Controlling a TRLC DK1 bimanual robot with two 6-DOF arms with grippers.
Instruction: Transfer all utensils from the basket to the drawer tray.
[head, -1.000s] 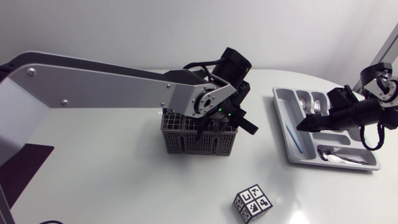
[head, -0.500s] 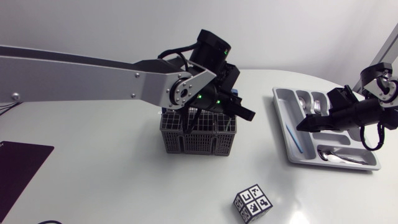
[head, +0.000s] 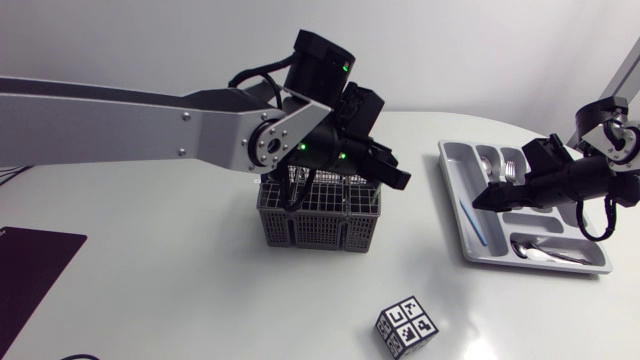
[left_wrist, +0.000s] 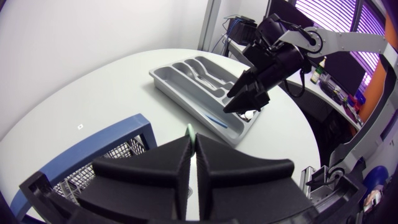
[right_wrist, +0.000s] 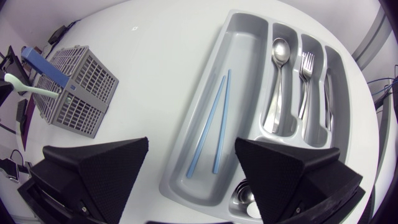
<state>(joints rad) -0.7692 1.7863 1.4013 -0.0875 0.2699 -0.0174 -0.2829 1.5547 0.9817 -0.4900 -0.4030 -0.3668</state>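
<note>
Pick-up step: L gripper (left_wrist: 193, 140) clamps pale green utensil (right_wrist: 28, 87) above basket (head: 320, 220); R gripper (head: 480, 203), fingers apart, over tray (head: 455, 175). Next, probably: carry across, drop in tray.

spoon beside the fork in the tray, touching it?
Apart. Right wrist view: spoon and fork lie in neighbouring compartments of the tray, a wall between them.

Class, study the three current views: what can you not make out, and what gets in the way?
Basket contents: in the head view the left arm covers part of the top; the right wrist view shows mostly its mesh outside.
Pale green utensil: the left wrist view shows only a tip between the fingers of the left gripper.
End compartment of the tray: a finger of the right gripper cuts it off in the right wrist view.
</note>
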